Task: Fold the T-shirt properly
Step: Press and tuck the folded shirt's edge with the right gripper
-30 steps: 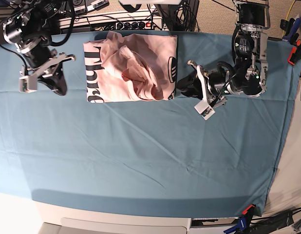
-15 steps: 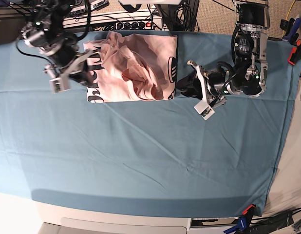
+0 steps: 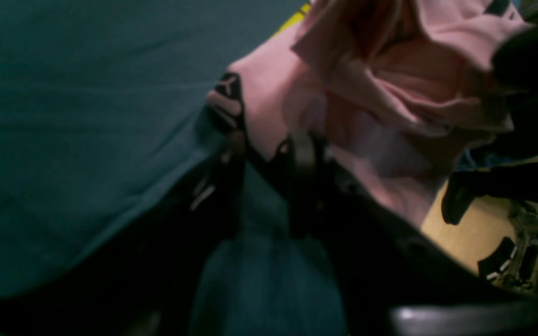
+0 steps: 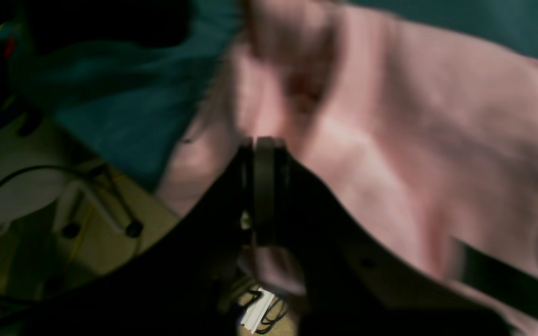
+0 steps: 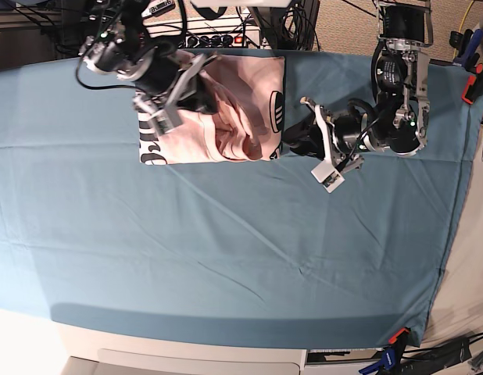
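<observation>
The T-shirt [image 5: 234,117] lies as a rumpled, roughly square pink bundle at the far edge of the teal table cloth [image 5: 226,250], toward the middle of that edge in the base view, with black lettering showing along its left border and a small black-and-white emblem near its right border. Its top layer is bunched into loose folds rather than lying flat. The right gripper [image 5: 196,87] hangs over the left part of the shirt, its arm reaching in from the far left corner and covering some of the fabric and lettering; in the right wrist view its fingers [image 4: 264,186] are pressed flat together — clenched, with no cloth visible between them — and pink fabric fills the space beyond the tips, though the blur leaves it unclear whether they touch the shirt. The left gripper [image 5: 292,139] hovers well above the cloth just beside the shirt's right edge, its arm folded back toward the right. In the left wrist view its two dark fingers [image 3: 301,182] stand apart with teal cloth visible in the gap between them, and the shirt's near corner, with the black emblem [image 3: 227,100], lies below the tips; the view is dim and soft, but no fold of the hem is pinched there — the jaws are parted, not closed. Cables and equipment [image 5: 218,31] crowd the floor beyond the far edge of the table.
</observation>
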### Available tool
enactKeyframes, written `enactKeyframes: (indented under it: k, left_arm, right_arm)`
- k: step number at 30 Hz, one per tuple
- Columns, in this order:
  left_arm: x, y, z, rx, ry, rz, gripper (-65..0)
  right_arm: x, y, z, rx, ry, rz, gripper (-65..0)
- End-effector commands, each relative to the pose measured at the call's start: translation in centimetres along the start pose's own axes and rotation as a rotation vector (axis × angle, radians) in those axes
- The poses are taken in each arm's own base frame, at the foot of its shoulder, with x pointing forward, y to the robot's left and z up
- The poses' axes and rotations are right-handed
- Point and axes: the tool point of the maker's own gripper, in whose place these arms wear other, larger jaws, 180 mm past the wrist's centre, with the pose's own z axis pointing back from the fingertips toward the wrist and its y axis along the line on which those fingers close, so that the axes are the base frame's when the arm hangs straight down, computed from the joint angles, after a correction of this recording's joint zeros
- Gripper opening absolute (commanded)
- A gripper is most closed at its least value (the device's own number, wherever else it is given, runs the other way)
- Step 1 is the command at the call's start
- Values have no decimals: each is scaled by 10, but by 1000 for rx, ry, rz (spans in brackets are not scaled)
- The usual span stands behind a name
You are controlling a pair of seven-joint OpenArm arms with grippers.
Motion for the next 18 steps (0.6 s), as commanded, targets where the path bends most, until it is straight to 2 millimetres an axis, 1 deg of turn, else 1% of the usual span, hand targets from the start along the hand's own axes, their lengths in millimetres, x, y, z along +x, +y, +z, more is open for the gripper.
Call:
enactKeyframes:
  k: [1, 6, 8, 9, 10, 11, 13, 16, 18]
  left_arm:
    - [16, -1, 4, -5, -51, -25, -480]
    - [13, 3, 4, 16, -36, -31, -480]
    - [12, 3, 4, 19, -32, -32, -480]
    - [12, 3, 4, 19, -32, -32, -480]
    - [12, 3, 4, 19, -32, -32, -480]
    - [12, 3, 4, 19, -32, -32, -480]
    - [12, 3, 4, 19, -31, -32, -480]
    - [12, 3, 4, 19, -32, -31, -480]
    - [12, 3, 4, 18, -35, -31, -480]
  right_arm:
    - [10, 10, 0, 33, -41, 10, -650]
    - [11, 40, -9, 127, -36, 41, -650]
    - [12, 46, -10, 147, -36, 69, -650]
    - [12, 44, -10, 140, -38, 94, -650]
    - [14, 37, -8, 112, -38, 109, -650]
    - [16, 26, -6, 61, -43, 118, -650]
    - [24, -6, 6, -84, -63, 113, -650]
    - [35, -58, 40, -323, -114, 56, -650]
    - [35, -86, 63, -446, -132, 3, -650]
